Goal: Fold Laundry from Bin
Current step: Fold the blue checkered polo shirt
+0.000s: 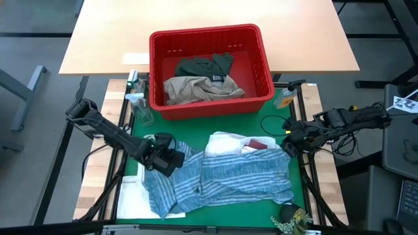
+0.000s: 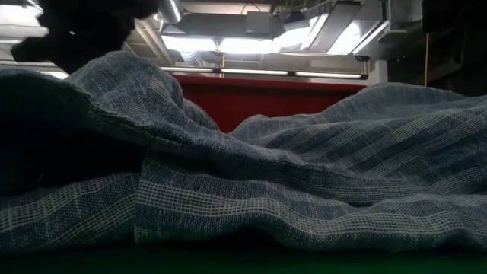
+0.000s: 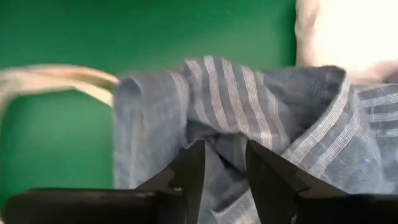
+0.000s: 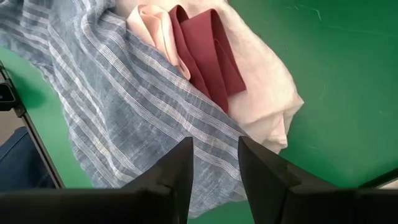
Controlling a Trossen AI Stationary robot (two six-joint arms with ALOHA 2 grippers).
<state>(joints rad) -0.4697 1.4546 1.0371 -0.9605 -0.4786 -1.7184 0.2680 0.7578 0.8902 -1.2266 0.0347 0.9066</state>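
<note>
From the high view, the blue striped cloth (image 1: 222, 176) lies long across the green mat (image 1: 261, 124), side to side, between the two arms; the left gripper (image 1: 164, 158) hovers above its left end, and the right gripper (image 1: 292, 140) is just at its right end; so each arm has its own end close by. A white cloth (image 1: 228, 141) and a maroon piece (image 1: 263, 142) peek out at the top edge; the red bin (image 1: 212, 68) stands behind, with a tan garment (image 1: 199, 88) and a dark green garment (image 1: 206, 65) inside it.

From the low view, the striped cloth is a soft, bumpy hill with the bin behind.

From the left wrist view, the left gripper (image 3: 225, 171) has its fingers partly apart with a fold of thin, woven striped cloth below them; it grips nothing.

From the right wrist view, the right gripper (image 4: 214, 165) hangs partly open over the striped cloth, holding nothing; the maroon piece is folded over on itself.
</note>
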